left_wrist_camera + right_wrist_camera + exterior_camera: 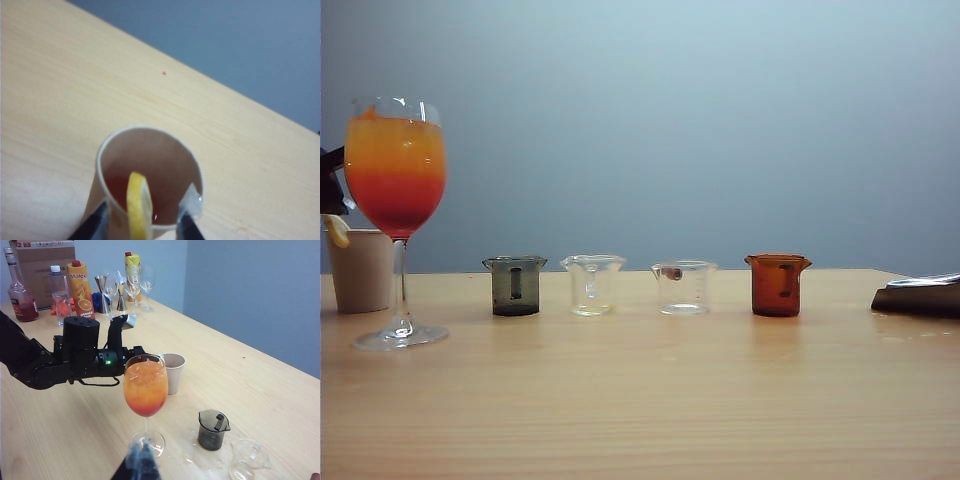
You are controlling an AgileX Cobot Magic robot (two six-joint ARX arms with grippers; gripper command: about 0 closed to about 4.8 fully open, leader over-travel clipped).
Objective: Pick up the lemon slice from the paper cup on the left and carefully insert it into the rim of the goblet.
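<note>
**Lemon slice still at the cup mouth, pick comes next**

Exterior view: the goblet (396, 190) stands at the far left of the bench (650, 400), with the paper cup (360, 270) just behind it. The lemon slice (337, 230) shows as a pale yellow sliver at the cup's rim, under the dark edge of the left gripper (330, 190). The right gripper (920, 295) is out of view; whether it is spread or pressed together cannot be told.

Left wrist view: the left gripper (142, 225) is open around the lemon slice (139, 205), over the paper cup (150, 170).

Right wrist view: the left gripper (155, 357) hangs over the paper cup (172, 372), just behind the goblet (146, 390).

Judgement: the pick is not yet made. Next, grip the slice, lift clear, carry across, and press the slice gently onto the glass rim.
</note>
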